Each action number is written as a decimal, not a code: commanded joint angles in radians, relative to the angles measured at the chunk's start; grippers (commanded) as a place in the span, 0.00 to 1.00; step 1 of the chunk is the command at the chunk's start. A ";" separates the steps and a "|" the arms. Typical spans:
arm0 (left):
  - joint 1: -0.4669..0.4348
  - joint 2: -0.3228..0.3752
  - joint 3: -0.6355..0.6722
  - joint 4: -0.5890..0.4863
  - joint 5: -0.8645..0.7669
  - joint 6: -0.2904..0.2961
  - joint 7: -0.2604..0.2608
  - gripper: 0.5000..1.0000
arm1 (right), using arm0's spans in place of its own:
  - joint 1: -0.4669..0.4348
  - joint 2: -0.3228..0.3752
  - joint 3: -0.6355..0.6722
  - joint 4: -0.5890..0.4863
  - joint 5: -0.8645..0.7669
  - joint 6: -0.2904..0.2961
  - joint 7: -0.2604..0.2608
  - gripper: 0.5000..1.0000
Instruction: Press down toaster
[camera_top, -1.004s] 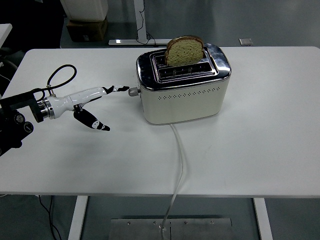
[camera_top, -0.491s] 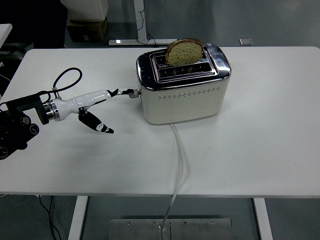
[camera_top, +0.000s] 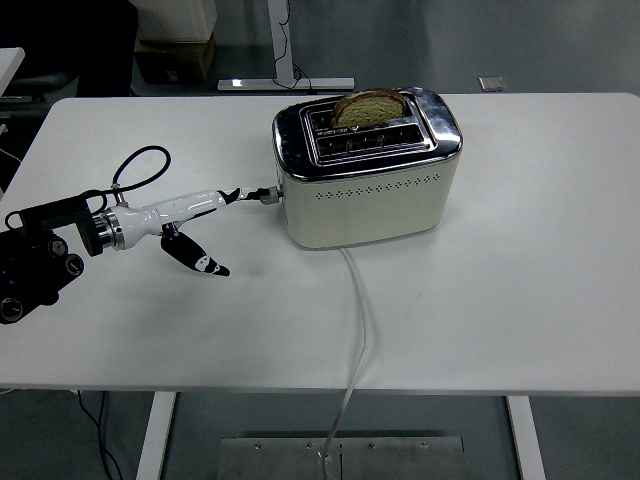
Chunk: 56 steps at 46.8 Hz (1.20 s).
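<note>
My left hand (camera_top: 185, 225) reaches in from the table's left edge — one finger stretched out toward the toaster, the others hanging loose, grasping nothing. Its fingertip (camera_top: 240, 194) sits on the lever (camera_top: 268, 195), the small knob on the toaster's left end, so the lever lies straight ahead of my finger and the push I judge to come goes downward from there. My right hand is out of view, so the left is the only one near. The toaster (camera_top: 366, 178) stands toward the table's far edge, about the middle, its long axis running left to right. One toaster, one lever, one slice of bread (camera_top: 372, 104) low in a slot — and one cord (camera_top: 357, 330) trailing to the near edge.
</note>
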 joint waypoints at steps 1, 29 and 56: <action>0.000 -0.005 0.003 0.006 0.000 0.000 0.000 1.00 | 0.000 0.000 0.000 0.000 0.000 0.001 0.000 1.00; 0.010 -0.026 0.020 0.035 -0.006 0.002 0.000 1.00 | 0.000 0.000 -0.001 0.000 0.000 0.001 0.000 1.00; 0.045 -0.031 0.028 0.069 -0.015 0.005 0.000 1.00 | 0.000 0.000 0.000 0.000 0.000 0.001 0.000 1.00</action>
